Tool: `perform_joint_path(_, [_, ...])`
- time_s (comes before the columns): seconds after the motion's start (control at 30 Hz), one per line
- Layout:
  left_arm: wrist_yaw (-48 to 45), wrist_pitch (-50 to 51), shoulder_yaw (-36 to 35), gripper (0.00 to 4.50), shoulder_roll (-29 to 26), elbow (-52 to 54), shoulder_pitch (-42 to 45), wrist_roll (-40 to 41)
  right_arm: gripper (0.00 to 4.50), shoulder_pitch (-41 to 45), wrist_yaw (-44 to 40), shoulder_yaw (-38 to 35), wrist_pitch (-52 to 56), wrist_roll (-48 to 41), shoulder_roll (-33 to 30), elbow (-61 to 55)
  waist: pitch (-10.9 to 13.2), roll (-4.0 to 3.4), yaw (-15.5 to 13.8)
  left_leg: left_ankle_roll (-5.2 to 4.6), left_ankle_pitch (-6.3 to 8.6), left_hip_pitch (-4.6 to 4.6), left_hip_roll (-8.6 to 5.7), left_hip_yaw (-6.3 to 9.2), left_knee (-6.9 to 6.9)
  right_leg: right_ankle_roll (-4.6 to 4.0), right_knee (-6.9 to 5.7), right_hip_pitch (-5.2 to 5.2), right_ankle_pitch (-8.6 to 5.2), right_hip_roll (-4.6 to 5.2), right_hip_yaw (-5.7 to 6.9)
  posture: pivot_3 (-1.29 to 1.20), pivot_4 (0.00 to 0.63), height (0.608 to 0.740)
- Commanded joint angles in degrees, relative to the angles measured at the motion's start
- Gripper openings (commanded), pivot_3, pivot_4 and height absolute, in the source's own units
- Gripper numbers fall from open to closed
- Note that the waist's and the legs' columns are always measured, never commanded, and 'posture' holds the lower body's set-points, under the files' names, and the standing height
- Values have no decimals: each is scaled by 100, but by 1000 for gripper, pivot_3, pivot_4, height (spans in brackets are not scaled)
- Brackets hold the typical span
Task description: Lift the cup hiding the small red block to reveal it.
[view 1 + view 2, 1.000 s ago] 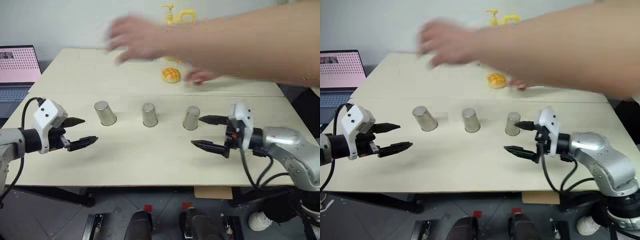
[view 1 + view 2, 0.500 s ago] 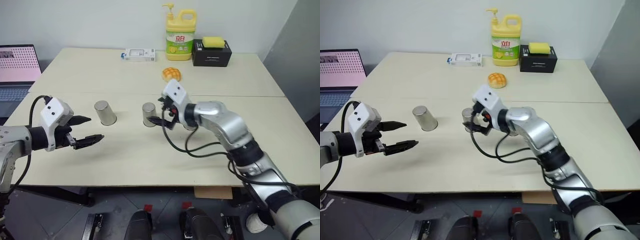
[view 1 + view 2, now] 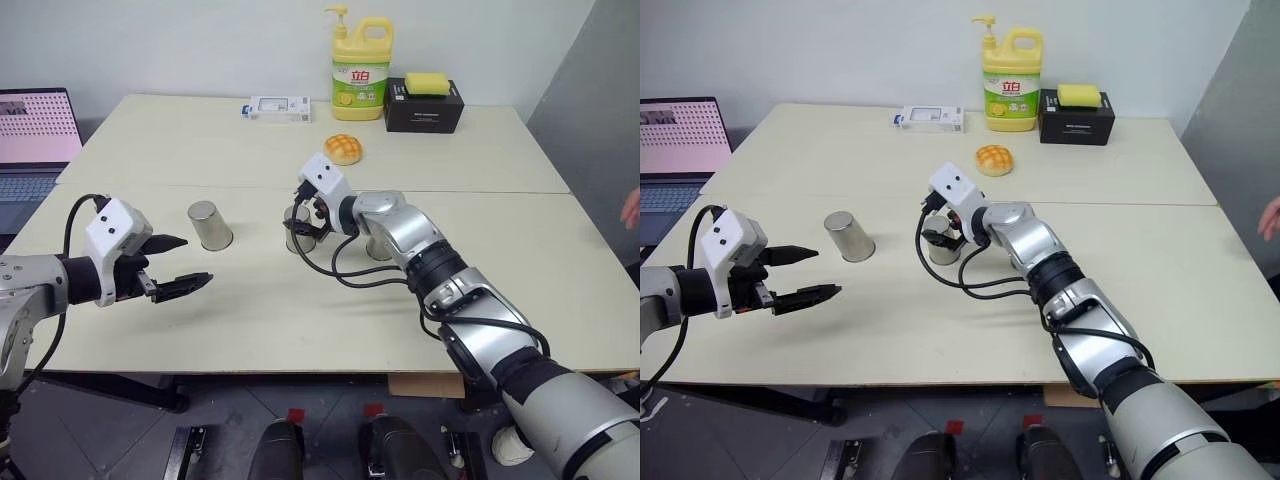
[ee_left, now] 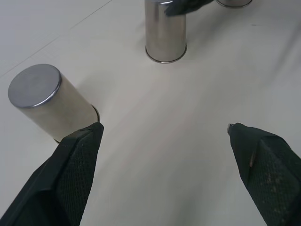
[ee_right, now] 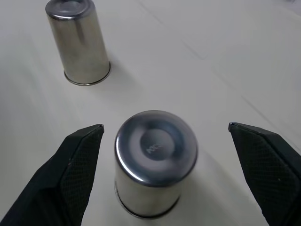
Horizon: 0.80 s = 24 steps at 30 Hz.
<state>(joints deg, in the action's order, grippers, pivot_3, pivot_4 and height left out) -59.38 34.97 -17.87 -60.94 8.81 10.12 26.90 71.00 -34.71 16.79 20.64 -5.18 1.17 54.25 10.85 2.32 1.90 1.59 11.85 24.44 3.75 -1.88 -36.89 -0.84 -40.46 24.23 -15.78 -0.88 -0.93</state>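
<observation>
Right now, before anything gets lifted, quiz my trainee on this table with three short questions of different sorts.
1. True or false: the right gripper has its jaws open on either side of the middle cup.
2. How many upturned metal cups stand on the table?
3. What sits on the black box: A) a bun, B) a yellow sponge, C) a red block?

Key: 1 true; 2 three; 3 B.

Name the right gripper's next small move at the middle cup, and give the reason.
Probably close the fingers on the middle cup. The right gripper is open with a finger on either side of the upside-down cup, neither touching it, and the cup sits on the table, so a grip must come before any lift.
</observation>
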Motion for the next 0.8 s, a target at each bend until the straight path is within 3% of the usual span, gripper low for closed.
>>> perform_joint_path(0.03, [50,27,-148,4494,7,180,29,80,4500,292,-95,-230,-246,89,165,448,0,0,-1,0,0,0,0,1,0,0,0,0,0,0,1,0,150,740])
perform_joint_path(0.37, [79,31,-96,4500,66,203,72,67,2551,443,-117,-396,-636,350,269,650,1,-1,2,0,0,0,0,4,3,0,0,0,0,1,3,0,150,740])
perform_joint_path(0.8, [8,-27,225,4500,155,22,450,6,2550,-393,-881,-588,989,74,-864,-2263,1,-1,-23,0,0,4,-2,5,0,3,3,-4,-2,8,3,0,150,740])
